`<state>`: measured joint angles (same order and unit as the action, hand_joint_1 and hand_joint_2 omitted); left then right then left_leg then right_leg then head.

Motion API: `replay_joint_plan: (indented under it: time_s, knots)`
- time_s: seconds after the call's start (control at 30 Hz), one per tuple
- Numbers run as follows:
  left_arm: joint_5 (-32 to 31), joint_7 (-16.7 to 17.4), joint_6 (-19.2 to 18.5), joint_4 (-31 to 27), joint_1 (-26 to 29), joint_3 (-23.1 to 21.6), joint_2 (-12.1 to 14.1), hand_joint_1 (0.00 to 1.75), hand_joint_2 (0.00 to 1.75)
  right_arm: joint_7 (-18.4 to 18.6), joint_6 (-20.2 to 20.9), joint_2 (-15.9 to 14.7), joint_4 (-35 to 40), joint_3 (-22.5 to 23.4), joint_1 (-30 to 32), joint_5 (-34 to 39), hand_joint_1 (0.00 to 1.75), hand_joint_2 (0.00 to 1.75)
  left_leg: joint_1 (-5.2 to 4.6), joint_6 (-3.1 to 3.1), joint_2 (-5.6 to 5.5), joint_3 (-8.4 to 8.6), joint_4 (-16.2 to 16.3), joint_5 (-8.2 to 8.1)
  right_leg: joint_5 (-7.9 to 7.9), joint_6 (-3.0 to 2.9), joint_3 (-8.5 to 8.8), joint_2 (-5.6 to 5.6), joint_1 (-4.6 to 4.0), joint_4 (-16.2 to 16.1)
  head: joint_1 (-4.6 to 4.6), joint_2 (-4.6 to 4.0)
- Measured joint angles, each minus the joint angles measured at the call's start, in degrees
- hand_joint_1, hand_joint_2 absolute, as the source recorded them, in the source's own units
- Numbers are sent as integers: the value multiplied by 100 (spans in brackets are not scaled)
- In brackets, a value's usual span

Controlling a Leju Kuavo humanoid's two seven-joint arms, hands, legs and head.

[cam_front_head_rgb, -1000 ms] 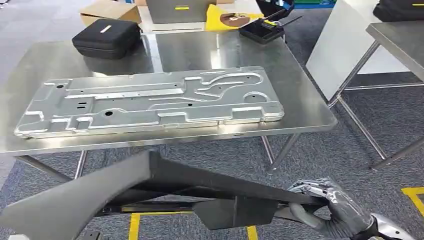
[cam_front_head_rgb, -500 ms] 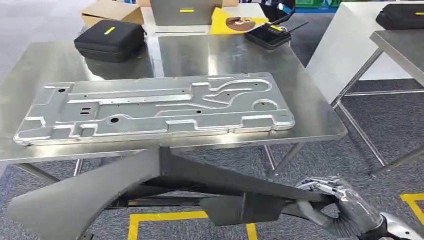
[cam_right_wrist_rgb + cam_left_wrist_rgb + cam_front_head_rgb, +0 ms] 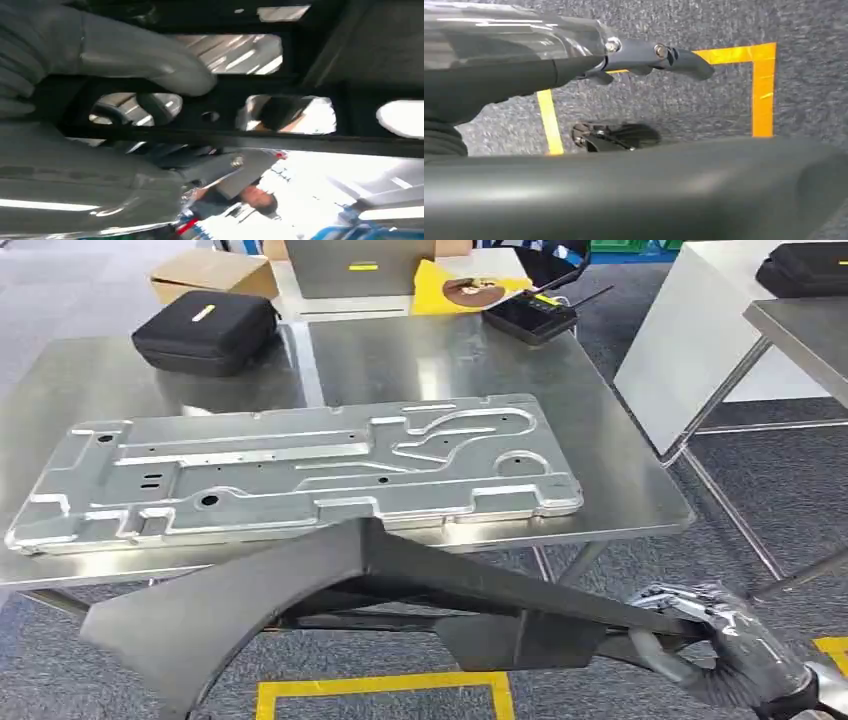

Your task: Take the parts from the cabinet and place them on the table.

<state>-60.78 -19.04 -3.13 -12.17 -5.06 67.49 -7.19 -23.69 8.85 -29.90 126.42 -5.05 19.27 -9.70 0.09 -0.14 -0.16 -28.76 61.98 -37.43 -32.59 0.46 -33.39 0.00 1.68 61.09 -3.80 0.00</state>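
A large dark grey part (image 3: pixel 330 580) hangs in front of the steel table (image 3: pixel 620 470), its raised middle level with the table's front edge. My right hand (image 3: pixel 735 645) grips the part's right end from below; up close, the hand (image 3: pixel 75 55) wraps a bar of the part (image 3: pixel 300 115). My left hand (image 3: pixel 574 55) is empty and open over the floor, and the part's left end hangs free.
A long embossed metal plate (image 3: pixel 300 470) takes up the table's near half. A black case (image 3: pixel 205 330) and a black device (image 3: pixel 530 315) sit at the back. A second table (image 3: pixel 800 320) and a white panel (image 3: pixel 690 330) stand right. Yellow tape (image 3: pixel 390 685) marks the floor.
The view has shifted, and the table looks closer. The dark part has risen and moved right, so its raised middle now reaches the table's front edge. My right hand moved right with it.
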Motion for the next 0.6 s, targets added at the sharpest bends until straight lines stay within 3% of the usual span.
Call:
replay_joint_plan:
  time_s: [0.03,0.1,0.13,0.17,0.2,0.27,0.4,0.47,0.5,0.53,0.6]
  knots:
    - [0,2,-11,0,-1,2,-2,0,175,4,4,-13,33,96,3,28,175,175,18,-31,0,-202,367,-152,-27,-25,26,-10,1,-1,0,0]
    - [0,4,-11,0,17,17,-2,0,175,19,7,-17,57,215,75,37,175,175,41,-76,0,-781,1317,-485,-91,-32,83,-18,0,-1,0,0]
    - [0,4,-9,0,32,24,-2,0,175,22,9,-22,61,242,108,37,175,175,41,-83,0,-994,1588,-484,-124,-29,120,-13,0,-1,0,0]
    - [0,4,-9,0,44,31,-2,0,175,22,35,-22,63,275,133,37,175,175,42,-81,0,-1072,1574,-324,-164,-23,180,-5,2,-1,0,0]
    - [0,4,-11,0,47,35,-2,0,175,22,52,-22,74,316,160,37,175,175,42,-66,0,-1022,1299,-16,-215,-14,255,5,2,-1,0,0]
    - [2,2,-9,0,45,44,-2,0,175,22,83,-22,111,365,179,30,175,175,31,4,-1,-724,337,700,-327,17,425,11,2,-4,0,0]
    - [2,0,-11,0,25,57,-2,0,175,28,105,-28,140,450,197,37,175,175,-41,112,-1,-596,114,496,-383,156,459,27,3,-81,2,0]
    - [2,-4,-9,0,34,61,-2,0,175,28,109,-33,157,507,176,44,175,175,3,159,0,-517,-29,516,-409,226,536,21,4,-164,2,0]
    - [7,-13,-9,0,34,63,-2,0,175,28,129,-33,157,537,168,46,175,175,15,182,0,-448,-94,520,-460,229,516,15,5,-37,-2,0]
    - [9,-15,-9,0,26,66,-2,0,175,28,149,-33,157,566,164,55,175,175,16,211,2,-396,-124,505,-602,232,344,16,-1,283,7,0]
    - [9,-15,-9,0,26,72,-2,0,175,28,188,-31,155,592,168,53,175,175,11,255,8,-317,-127,435,-920,249,-220,17,-1,1220,4,0]
